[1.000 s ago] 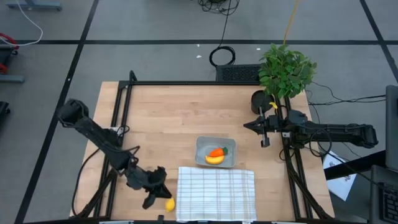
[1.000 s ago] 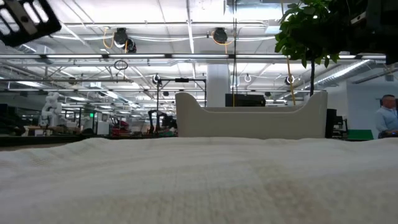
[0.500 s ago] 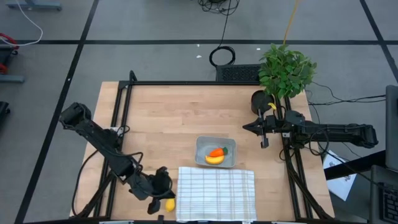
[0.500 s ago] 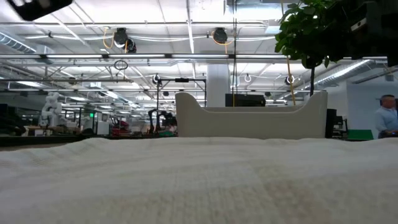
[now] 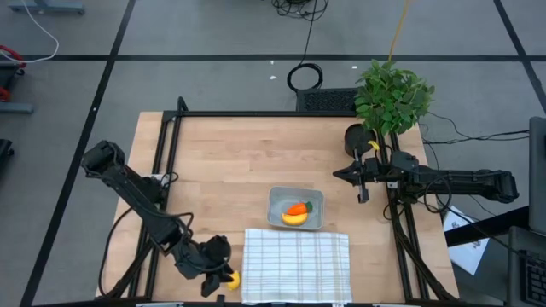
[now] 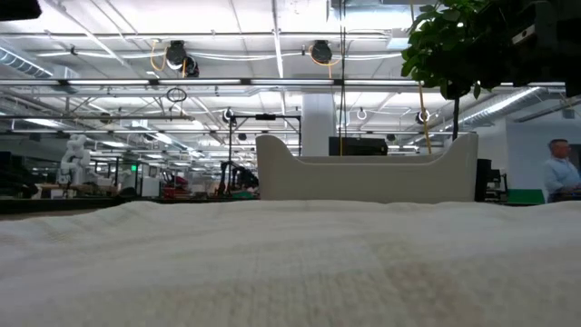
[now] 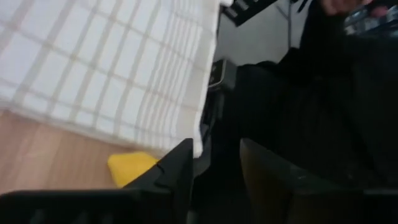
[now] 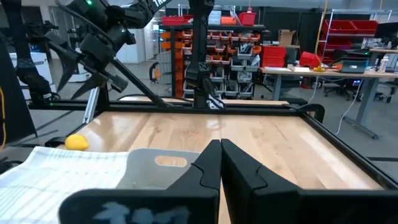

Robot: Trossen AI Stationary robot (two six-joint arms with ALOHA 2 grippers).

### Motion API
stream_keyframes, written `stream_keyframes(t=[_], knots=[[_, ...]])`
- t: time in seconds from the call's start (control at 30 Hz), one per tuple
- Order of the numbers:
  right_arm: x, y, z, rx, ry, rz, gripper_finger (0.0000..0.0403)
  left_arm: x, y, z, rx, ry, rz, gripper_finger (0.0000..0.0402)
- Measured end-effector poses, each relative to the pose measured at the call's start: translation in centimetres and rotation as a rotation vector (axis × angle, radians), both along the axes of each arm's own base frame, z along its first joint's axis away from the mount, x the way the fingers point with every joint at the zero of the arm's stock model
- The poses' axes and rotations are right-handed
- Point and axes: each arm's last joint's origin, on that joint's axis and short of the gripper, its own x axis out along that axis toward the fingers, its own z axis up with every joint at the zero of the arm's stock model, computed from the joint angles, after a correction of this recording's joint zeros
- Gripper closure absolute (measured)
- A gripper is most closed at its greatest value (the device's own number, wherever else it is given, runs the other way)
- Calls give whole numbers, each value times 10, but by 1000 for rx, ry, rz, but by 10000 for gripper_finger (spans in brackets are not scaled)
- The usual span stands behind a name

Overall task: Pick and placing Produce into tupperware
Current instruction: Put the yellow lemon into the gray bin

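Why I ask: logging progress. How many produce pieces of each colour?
Yellow: 2, banana in the tub, lemon at the left gripper beside the cloth.
Orange: 1, carrot in the tub.
Total: 3.
Right gripper hangs by the plant.

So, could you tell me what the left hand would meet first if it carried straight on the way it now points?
Probably the lemon piece by the checked cloth. The left hand is open and aimed just beside it, though depth is hard to judge.
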Motion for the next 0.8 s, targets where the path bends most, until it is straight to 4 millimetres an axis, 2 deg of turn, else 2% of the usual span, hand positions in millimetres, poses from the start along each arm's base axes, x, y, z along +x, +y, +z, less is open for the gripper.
stream_keyframes(t=[0.43,0.67,0.8], knots=[[0,0,-1,3,12,0,403,5,-3,5,-36,-71,40,167],[0,0,-1,-2,8,0,403,12,-5,13,28,-243,-33,156],[0,0,-1,-2,7,0,403,15,-8,23,9,-361,-83,155]])
